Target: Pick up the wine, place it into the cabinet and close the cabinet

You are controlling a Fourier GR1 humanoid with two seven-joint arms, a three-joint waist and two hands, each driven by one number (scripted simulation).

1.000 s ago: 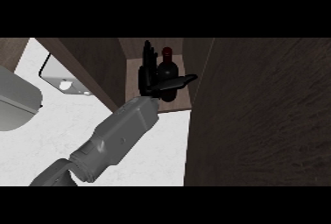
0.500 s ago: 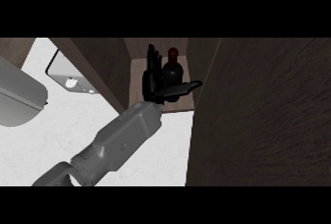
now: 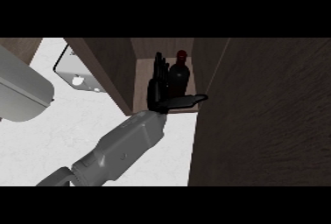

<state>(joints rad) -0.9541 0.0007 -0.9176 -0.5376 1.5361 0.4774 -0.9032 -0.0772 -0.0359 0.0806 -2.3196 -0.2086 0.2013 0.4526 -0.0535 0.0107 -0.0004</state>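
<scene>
The wine bottle (image 3: 179, 72) now stands upright inside the cabinet (image 3: 123, 74), on its wooden floor between the side walls, so the placing step looks nearly done. One hand (image 3: 158, 89) (which arm it belongs to I cannot tell) is beside the bottle, fingers straight along its left side and thumb stretched out in front; it seems to touch, not clamp. What is left, I judge: draw the hand out and close the dark door (image 3: 265, 113), which stands open on the right.

wine (image 3: 179, 72): dark bottle, red cap | upright | inside open cabinet (image 3: 116, 70)
</scene>
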